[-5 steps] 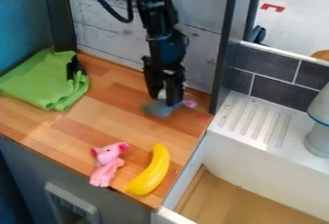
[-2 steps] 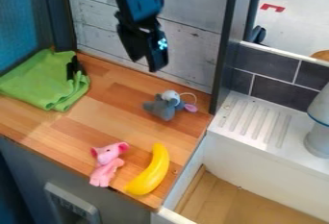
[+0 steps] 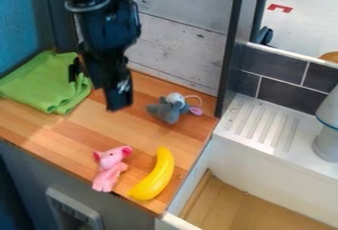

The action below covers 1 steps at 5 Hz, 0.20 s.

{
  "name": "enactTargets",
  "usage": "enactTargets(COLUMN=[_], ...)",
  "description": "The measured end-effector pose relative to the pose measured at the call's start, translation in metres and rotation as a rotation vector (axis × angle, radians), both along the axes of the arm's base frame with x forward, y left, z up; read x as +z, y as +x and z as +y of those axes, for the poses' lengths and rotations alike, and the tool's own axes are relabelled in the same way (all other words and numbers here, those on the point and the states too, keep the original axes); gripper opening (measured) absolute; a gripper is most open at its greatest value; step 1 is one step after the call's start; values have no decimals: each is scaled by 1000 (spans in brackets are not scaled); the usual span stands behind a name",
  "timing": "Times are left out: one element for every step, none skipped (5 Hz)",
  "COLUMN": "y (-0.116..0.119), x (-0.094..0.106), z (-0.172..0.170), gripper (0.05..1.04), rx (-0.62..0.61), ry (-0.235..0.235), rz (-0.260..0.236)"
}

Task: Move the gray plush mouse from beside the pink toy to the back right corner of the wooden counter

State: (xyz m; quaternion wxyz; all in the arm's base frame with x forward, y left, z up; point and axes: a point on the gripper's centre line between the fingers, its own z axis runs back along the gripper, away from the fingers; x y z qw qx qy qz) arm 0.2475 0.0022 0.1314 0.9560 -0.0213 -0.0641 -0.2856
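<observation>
The black gripper (image 3: 115, 100) hangs over the wooden counter (image 3: 79, 129), left of the frame's centre; I can't tell if it's apart or together. Just right of it lies a grey plush mouse (image 3: 170, 109), near the middle. A green cloth (image 3: 41, 85) sits at left; a pink toy (image 3: 109, 169) and yellow banana (image 3: 153, 177) lie side by side, lower centre-left.

Arm coming in from top edge, gripper (image 3: 113, 103) hanging over wooden counter (image 3: 99, 120), between green cloth (image 3: 46, 83) and grey plush mouse (image 3: 170, 108). Pink plush elephant (image 3: 110, 168) lying near front edge, yellow banana (image 3: 152, 175) sitting just beside it. White sink (image 3: 264, 162) standing at the counter's side, ribbed drainer (image 3: 261, 125) running along its back, dark tiles (image 3: 277, 66) rising behind.
</observation>
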Motion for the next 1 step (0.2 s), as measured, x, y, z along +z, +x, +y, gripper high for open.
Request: enactTargets(y=[-33], x=[-19], z=[4], gripper=[1003], rx=[66], ry=[71], rz=[29])
